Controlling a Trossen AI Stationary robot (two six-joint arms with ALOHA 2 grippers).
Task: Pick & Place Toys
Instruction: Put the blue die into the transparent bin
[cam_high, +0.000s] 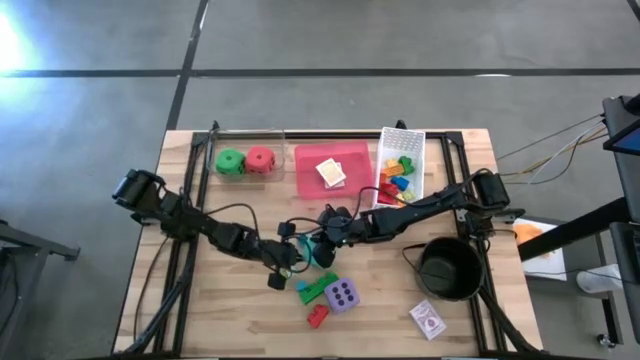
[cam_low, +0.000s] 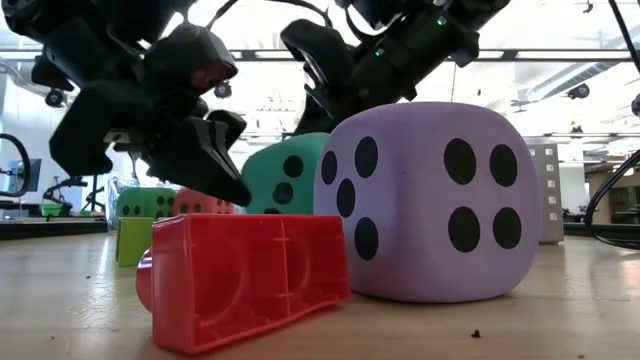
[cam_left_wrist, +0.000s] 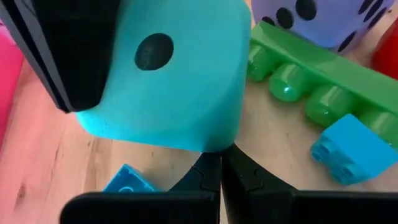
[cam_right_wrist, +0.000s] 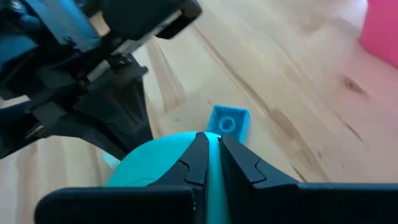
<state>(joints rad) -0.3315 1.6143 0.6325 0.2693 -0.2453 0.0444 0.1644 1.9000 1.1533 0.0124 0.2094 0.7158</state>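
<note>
Both arms meet mid-counter (cam_high: 230, 310), and the teal die (cam_left_wrist: 174, 81) sits right between them. My right tool (cam_right_wrist: 210, 163) comes in from the basket side and presses its fingers, drawn together with barely a slit between them, against the top of that die; nothing is clamped in them, so I judge this is a nudge or a hold-down, not a lift. My left tool (cam_left_wrist: 221, 177) comes from the opposite side, its fingers also closed on nothing, tips low at the die's base beside a small blue brick (cam_left_wrist: 127, 182).

Just next to the die lie the long green brick (cam_left_wrist: 323, 81) and another blue brick (cam_left_wrist: 351, 149), then the purple die (cam_low: 430, 195) and the red brick (cam_low: 245, 275) toward the near edge. That crowding is likely why I'm working the teal die from two sides.

Green die (cam_high: 230, 161) and red die (cam_high: 260, 160) rest together at the far edge, beside the pink tray (cam_high: 310, 175) carrying a card pack (cam_high: 331, 173). The white basket (cam_high: 413, 140) already carries bricks; another card pack (cam_high: 428, 320) lies near the black pot (cam_high: 450, 268).
</note>
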